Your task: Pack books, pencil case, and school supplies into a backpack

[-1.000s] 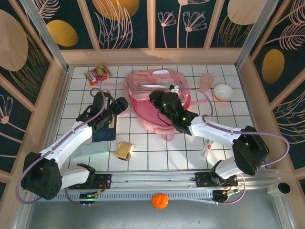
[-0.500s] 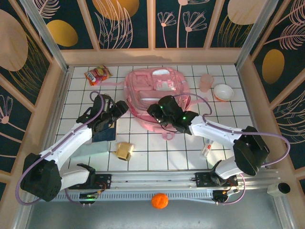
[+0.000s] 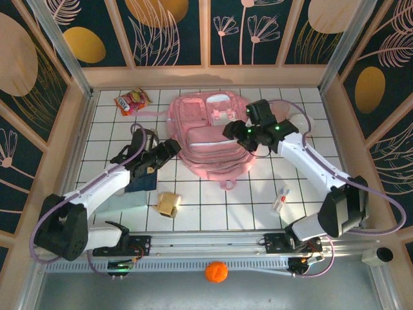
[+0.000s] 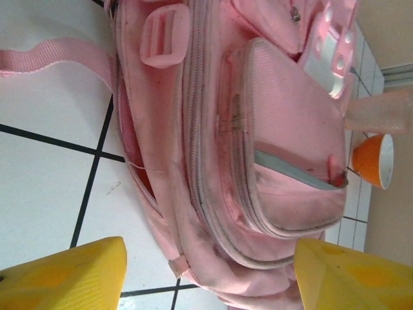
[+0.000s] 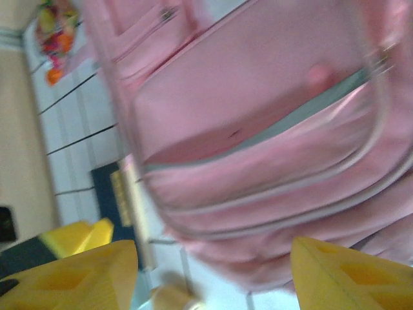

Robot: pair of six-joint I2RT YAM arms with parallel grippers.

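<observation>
The glossy pink backpack [image 3: 210, 145] lies flat, pockets up, mid-table. My left gripper [image 3: 171, 148] is open at its left edge; in the left wrist view the yellow fingers [image 4: 64, 278] stand wide apart in front of the backpack [image 4: 258, 161]. My right gripper [image 3: 231, 129] hovers open over the backpack's right upper part, its fingers [image 5: 352, 278] spread above the blurred backpack [image 5: 258, 129]. The navy book [image 3: 141, 182] lies partly under the left arm, just behind the mint pencil case [image 3: 129, 201]. The tan box [image 3: 169, 203] and the white oblong item [image 3: 282, 199] lie on the tiles.
A red-orange snack bag [image 3: 132, 101] lies far left. The pink cup [image 4: 381, 119] and an orange-and-white bowl [image 3: 304, 123] stand far right, behind the right arm. An orange ball [image 3: 216, 272] rests beyond the front rail. Wooden walls close in the table.
My right gripper has opened, let go of the backpack and swung back to the right. The backpack has dropped flat. The left gripper has edged right toward the backpack.
</observation>
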